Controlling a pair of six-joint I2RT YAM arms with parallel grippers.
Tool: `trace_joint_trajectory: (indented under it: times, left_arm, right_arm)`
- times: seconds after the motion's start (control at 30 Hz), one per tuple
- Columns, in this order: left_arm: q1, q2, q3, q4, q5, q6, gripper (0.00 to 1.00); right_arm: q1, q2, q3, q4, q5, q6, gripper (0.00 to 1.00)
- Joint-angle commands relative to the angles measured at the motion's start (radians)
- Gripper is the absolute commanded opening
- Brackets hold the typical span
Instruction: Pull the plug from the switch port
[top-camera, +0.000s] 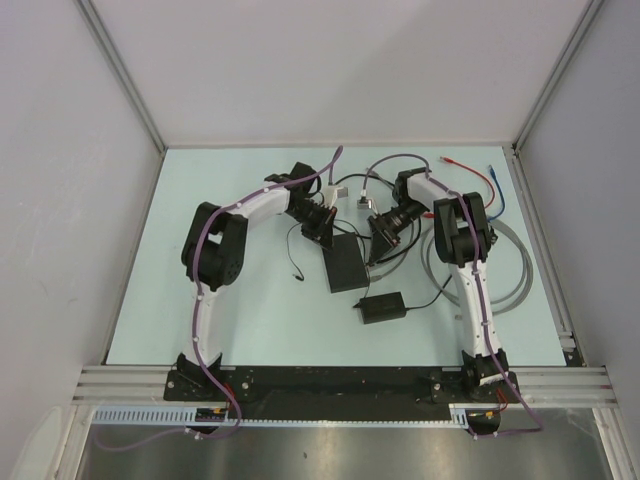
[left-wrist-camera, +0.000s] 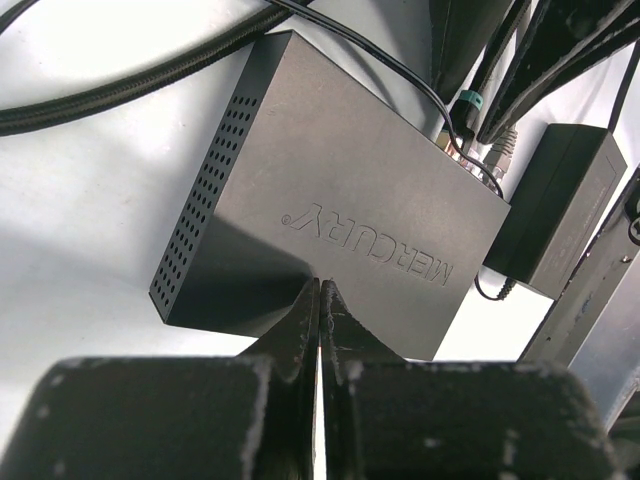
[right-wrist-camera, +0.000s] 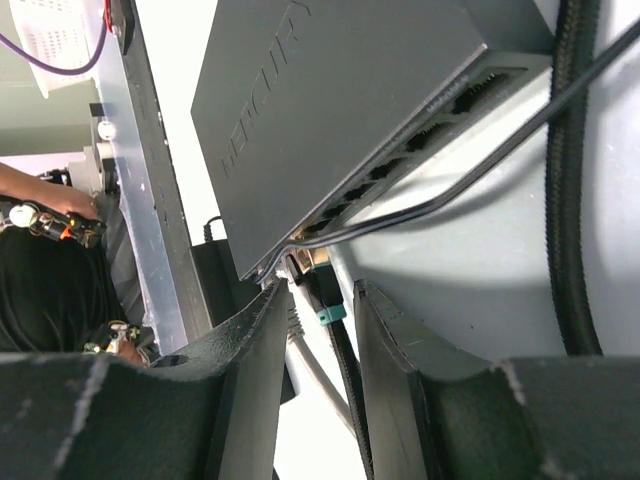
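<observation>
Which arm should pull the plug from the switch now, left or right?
Right. The right gripper is open astride the teal-banded plug at the port edge of the switch; the left gripper is shut at the opposite edge.

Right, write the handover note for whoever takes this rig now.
Grippers: the left gripper is shut, tips at the near top edge of the switch, apparently steadying it. The right gripper is open, fingers either side of the teal-banded plug at the corner port.
Done: both arms positioned.
Left: close on the plug and pull it out; it looks seated.
</observation>
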Motion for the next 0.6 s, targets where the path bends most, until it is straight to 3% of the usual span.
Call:
trace_joint_trajectory:
  times: [0.0,0.2,0.57]
  left_arm:
    - [-0.003,0.021,-0.002,0.011,-0.026,0.005,0.0]
    - [-0.003,0.022,-0.004,0.013,-0.027,0.005,0.0]
    - [-0.003,0.031,0.002,0.016,-0.029,0.001,0.0]
  right_arm:
    - [0.029,0.068,0.029,-0.058,0.134,-0.027,0.38]
    - [0.043,0.093,0.055,-0.053,0.146,0.0,0.36]
    - [0.051,0.091,0.047,-0.016,0.25,0.065,0.02]
